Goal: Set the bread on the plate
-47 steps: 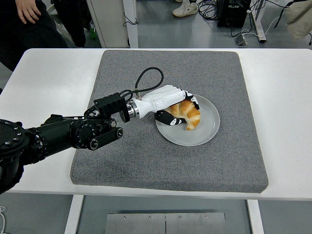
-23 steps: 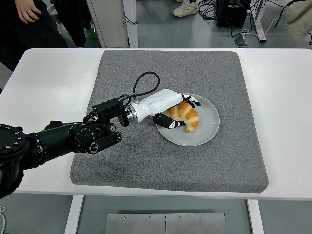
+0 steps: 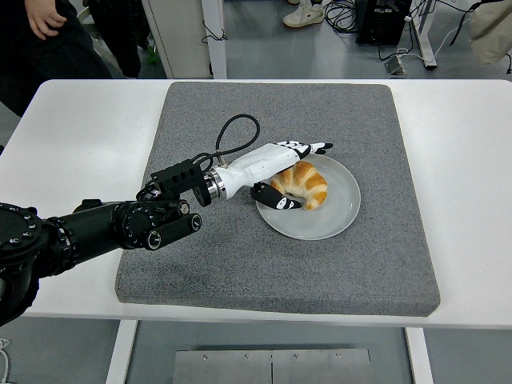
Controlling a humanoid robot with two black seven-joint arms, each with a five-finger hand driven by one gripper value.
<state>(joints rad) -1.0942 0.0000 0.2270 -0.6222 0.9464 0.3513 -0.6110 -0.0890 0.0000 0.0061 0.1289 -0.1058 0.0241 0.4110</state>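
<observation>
Now left hand (image 3: 282, 170) low over plate (image 3: 340, 216) rim, fingers (image 3: 314, 147) spread apart around bread (image 3: 302, 182), not gripping.

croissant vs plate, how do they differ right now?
The croissant is golden-brown and curved; the plate is pale grey and round. The croissant is smaller and fills only the plate's left half. The croissant sits between the spread fingers of the left hand, while the plate's right side is bare. Both are on the grey mat.

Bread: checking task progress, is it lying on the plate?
Yes, the bread lies on the grey plate, with the left robot hand open beside it.
</observation>
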